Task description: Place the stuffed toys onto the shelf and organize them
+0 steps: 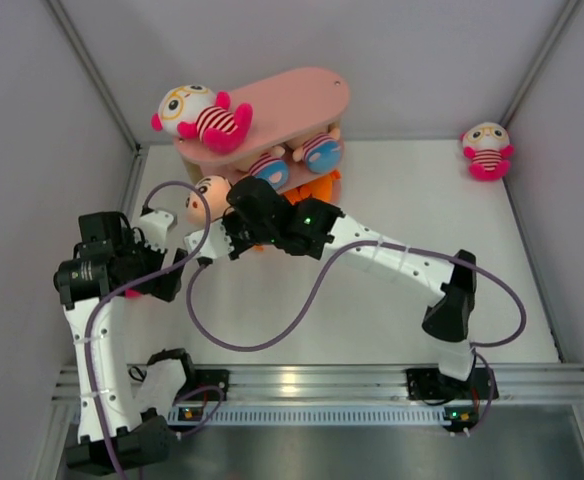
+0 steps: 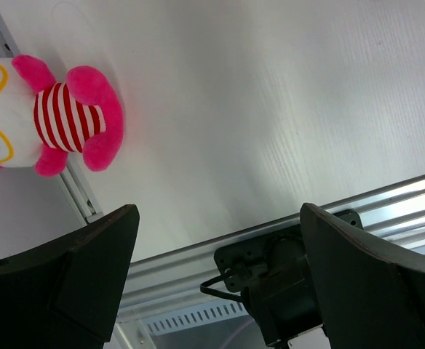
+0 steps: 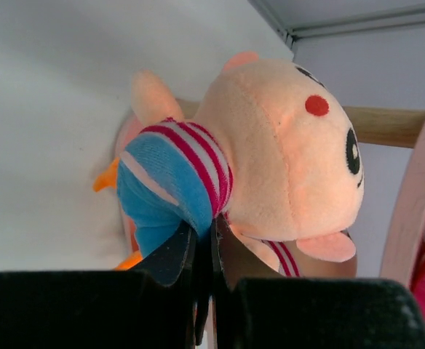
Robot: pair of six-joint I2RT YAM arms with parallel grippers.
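Note:
The pink shelf stands at the back centre. A white-headed doll lies on the left of its top board. Two peach-headed dolls sit on a lower board, with an orange shark under them. My right gripper is shut on the blue, striped body of a third peach-headed doll, held at the shelf's left front. My left gripper is open and empty. A second white-headed doll lies at the far right.
The cell walls and their metal frame close in the white floor on three sides. The right arm's base sits on the rail at the near edge. A shelf board and a wooden post are just beyond the held doll.

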